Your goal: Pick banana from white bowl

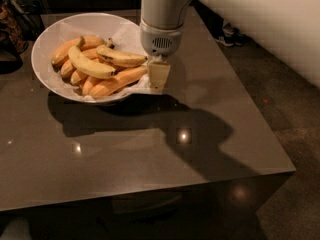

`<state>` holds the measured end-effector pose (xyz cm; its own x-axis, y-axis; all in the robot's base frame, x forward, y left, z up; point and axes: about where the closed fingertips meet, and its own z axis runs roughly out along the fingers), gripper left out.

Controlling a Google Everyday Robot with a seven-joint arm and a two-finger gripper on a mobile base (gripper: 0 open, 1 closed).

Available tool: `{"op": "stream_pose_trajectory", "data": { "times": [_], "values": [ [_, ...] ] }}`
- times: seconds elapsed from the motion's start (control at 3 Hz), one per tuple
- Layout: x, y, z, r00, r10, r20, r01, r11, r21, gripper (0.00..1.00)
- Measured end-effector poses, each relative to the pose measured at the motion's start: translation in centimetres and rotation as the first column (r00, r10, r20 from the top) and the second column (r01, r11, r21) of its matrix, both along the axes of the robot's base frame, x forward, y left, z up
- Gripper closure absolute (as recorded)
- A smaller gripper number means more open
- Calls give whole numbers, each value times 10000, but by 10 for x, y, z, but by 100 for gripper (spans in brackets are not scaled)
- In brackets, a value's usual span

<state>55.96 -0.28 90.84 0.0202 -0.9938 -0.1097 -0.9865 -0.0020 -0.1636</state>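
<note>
Dark table [150, 154]; hand [158, 80] at rim of white bowl [47, 41], beside banana [125, 59].

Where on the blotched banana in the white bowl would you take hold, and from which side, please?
Probably its middle, from above. The banana lies nearly flat atop the pile in the white bowl, running left to right in view, with its long sides exposed; neighbours crowd beneath it. The gripper hangs at the bowl's right rim, beside the banana's right end.
</note>
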Motion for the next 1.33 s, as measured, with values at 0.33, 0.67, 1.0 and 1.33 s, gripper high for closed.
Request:
{"op": "stream_pose_trajectory", "data": {
  "times": [0.33, 0.67, 1.0, 1.33],
  "values": [
    [0, 0, 3, 10000, 2, 3, -2, 10000, 2, 27],
    [-4, 0, 7, 9996, 152, 229, -156, 9997, 181, 4],
    [-8, -1, 11, 9989, 271, 393, -283, 9991, 309, 0],
    [-8, -1, 11, 9989, 270, 394, -283, 9991, 311, 0]
  ]
}}
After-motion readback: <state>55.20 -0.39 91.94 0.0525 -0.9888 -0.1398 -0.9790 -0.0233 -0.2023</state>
